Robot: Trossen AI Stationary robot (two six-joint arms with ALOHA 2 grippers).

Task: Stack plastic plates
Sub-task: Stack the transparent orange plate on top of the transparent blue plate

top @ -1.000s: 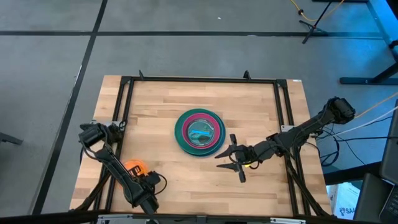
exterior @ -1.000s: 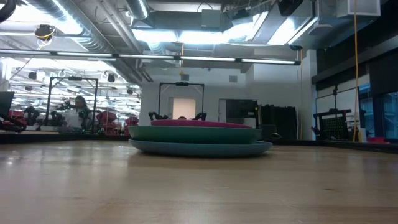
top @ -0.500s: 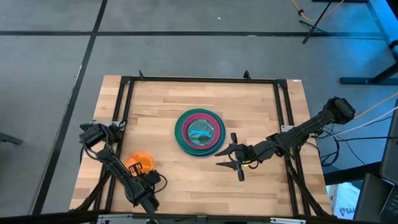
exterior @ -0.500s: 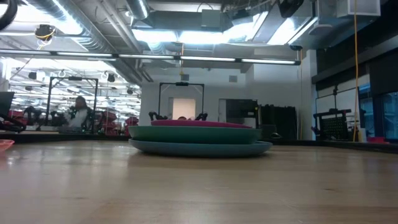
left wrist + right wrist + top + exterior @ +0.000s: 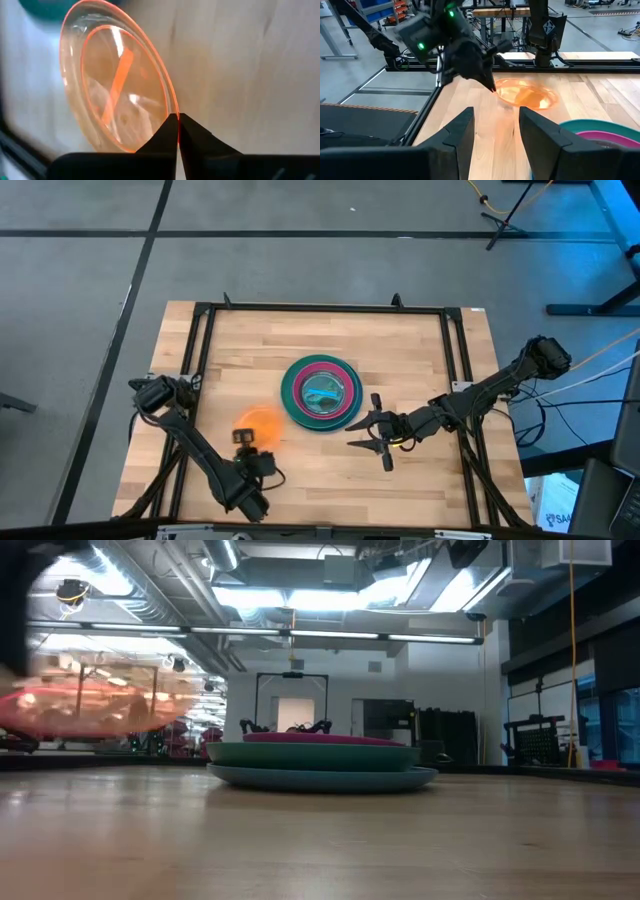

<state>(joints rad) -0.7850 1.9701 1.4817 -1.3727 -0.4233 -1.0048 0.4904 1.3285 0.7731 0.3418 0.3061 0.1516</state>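
The plastic plates are mostly gathered already: a stack (image 5: 320, 394) sits near the middle of the pale wooden surface (image 5: 420, 350), with a large blue round plate (image 5: 322, 777) at the bottom, a large teal one (image 5: 312, 755) on it, a medium magenta one (image 5: 318, 738) above that, and a small cyan-looking plate (image 5: 322, 392) on top as the high view shows it. Whether other small plates lie between these layers cannot be told from any view.

One small translucent orange round plate (image 5: 259, 423) is off the stack. The left gripper (image 5: 177, 121) has its fingers pressed together on the near rim of this plate, as the left wrist view shows plainly, and carries it clear of the surface just beside the stack, on the left arm's side. The right wrist view shows the same orange plate (image 5: 525, 94) hanging in the air beyond and to the left of the teal and magenta rims.

The right gripper (image 5: 375, 436) waits near the stack on the opposite side, its fingers spread and holding nothing.

By my reading the task is close to its end: the orange plate is the only one visible away from the pile, so what remains is to bring it over the centre of the stack, lower it level onto the top plate and let go. No other loose plates show on the surface in the high view.
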